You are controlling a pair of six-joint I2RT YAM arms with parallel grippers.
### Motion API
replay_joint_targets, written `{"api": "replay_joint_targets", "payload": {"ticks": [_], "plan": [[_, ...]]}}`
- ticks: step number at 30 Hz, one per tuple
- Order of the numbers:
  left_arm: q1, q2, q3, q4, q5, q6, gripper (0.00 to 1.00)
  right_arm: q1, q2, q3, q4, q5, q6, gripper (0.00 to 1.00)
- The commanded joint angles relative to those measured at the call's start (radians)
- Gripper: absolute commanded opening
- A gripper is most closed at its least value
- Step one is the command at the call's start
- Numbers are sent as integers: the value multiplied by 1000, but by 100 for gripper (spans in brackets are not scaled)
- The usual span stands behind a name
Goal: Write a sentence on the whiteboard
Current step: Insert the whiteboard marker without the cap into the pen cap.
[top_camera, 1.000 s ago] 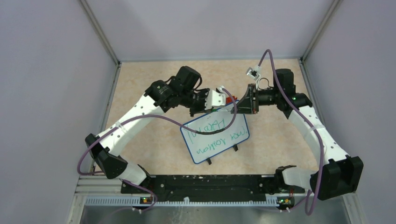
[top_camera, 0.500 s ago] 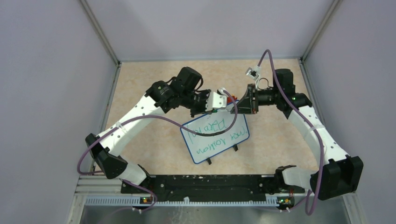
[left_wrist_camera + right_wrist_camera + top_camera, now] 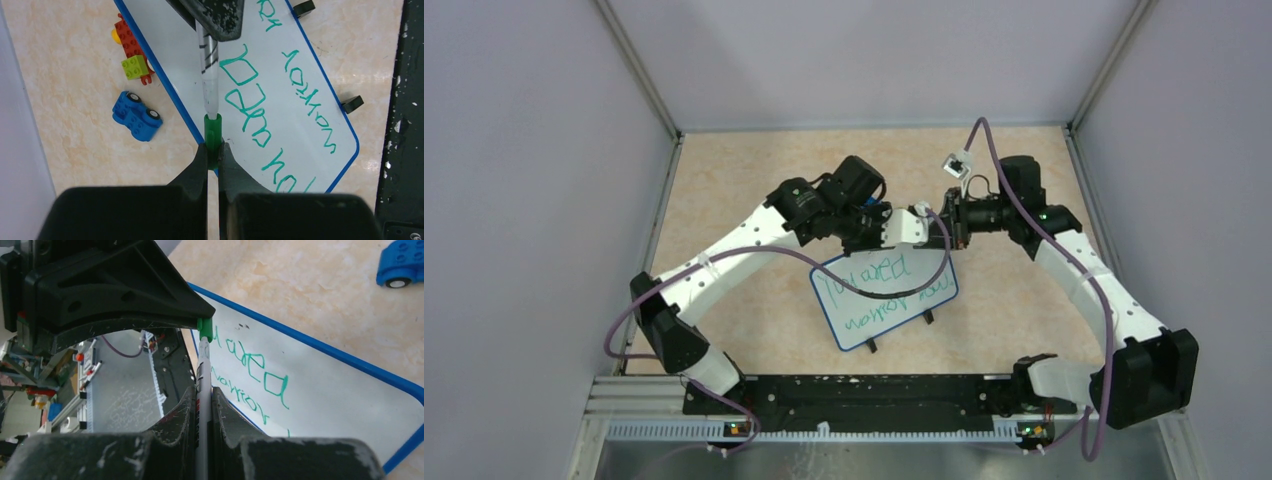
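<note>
Sentence (image 3: 260, 100) looks done: two green lines on whiteboard (image 3: 854, 338), mid-bench twd near edge. L pincer (image 3: 213, 150) clamps green cap (image 3: 213, 132); R pincer (image 3: 202, 395) clamps marker (image 3: 202, 370), tip in cap mouth. Left: seat cap fully.

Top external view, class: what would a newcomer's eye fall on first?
Above the far edge of the blue-rimmed white whiteboard at mid-table, the left gripper pinches a marker's green cap while the right gripper holds its white barrel. Two lines of green handwritten script cross the board, and a blue toy-brick car lies just beyond its rim.
</note>
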Motion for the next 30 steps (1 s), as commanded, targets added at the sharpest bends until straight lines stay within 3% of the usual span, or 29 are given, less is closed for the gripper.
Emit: {"api": "replay_joint_targets", "payload": {"ticks": [1,7,14,24,30], "plan": [[-37,50,78,2,-127,-50,0,19,-2,-19,107,41,37,0],[-71,77,122,6,-171,-72,0,31,3,-36,149,42,50,0],[-115,71,155,9,-128,-71,0,31,1,-77,217,24,69,0],[-173,125,213,20,-250,-97,0,48,9,-110,308,-21,128,0],[-170,107,207,31,-299,-144,32,37,7,-74,261,-29,88,0]]}}
